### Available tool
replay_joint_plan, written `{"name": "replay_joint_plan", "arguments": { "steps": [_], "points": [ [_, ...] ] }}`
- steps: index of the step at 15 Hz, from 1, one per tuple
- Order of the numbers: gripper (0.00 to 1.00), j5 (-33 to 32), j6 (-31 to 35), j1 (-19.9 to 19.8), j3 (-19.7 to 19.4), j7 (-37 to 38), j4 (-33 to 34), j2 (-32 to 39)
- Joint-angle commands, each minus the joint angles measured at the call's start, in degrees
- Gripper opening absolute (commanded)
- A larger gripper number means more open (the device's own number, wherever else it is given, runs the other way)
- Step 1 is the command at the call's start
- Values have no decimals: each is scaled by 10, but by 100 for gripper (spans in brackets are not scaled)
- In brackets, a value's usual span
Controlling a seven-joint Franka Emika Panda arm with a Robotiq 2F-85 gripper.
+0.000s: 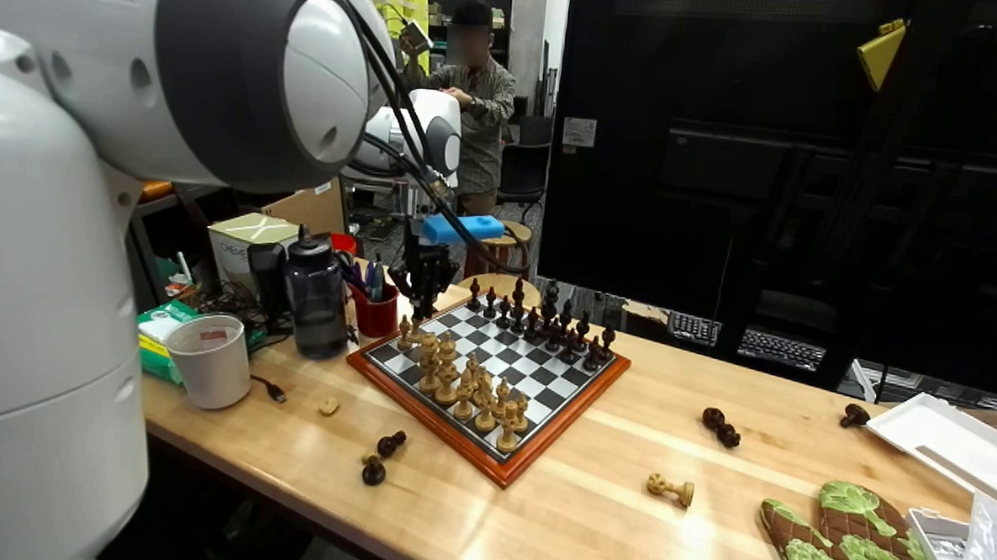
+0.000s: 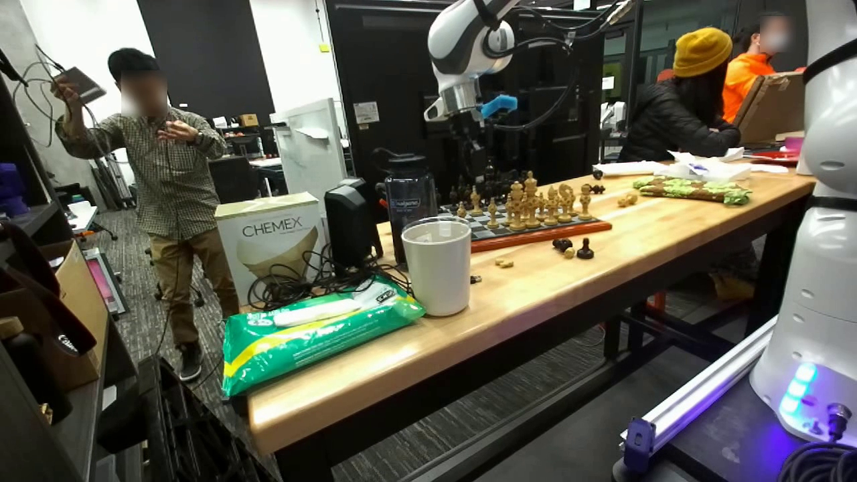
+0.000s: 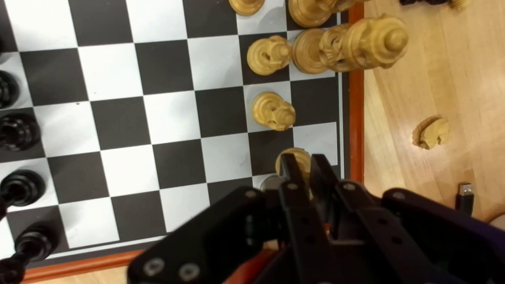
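Gripper points down, apparently to clear neighbouring pieces, fingers nearly together, a pale chessman visible between them at the chessboard's left end; whether gripped, unclear.

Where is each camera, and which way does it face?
Wrist view: above the chessboard, facing down; gripper shows.
Exterior view: beside the robot arm, facing down across the table; arm and gripper show.
Exterior view: near the green packet, facing along the table; arm, gripper and base show.
Both exterior views share chessboard and Nalgene bottle.
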Motion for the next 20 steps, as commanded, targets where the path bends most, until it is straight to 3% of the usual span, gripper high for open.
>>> {"name": "replay_joint_plan", "arguments": {
  "steps": [1, 20],
  "points": [
    [3, 8, 8, 3, 0, -12, -16, -13],
    [3, -21, 42, 5, -2, -22, -18, 4]
  ]
}}
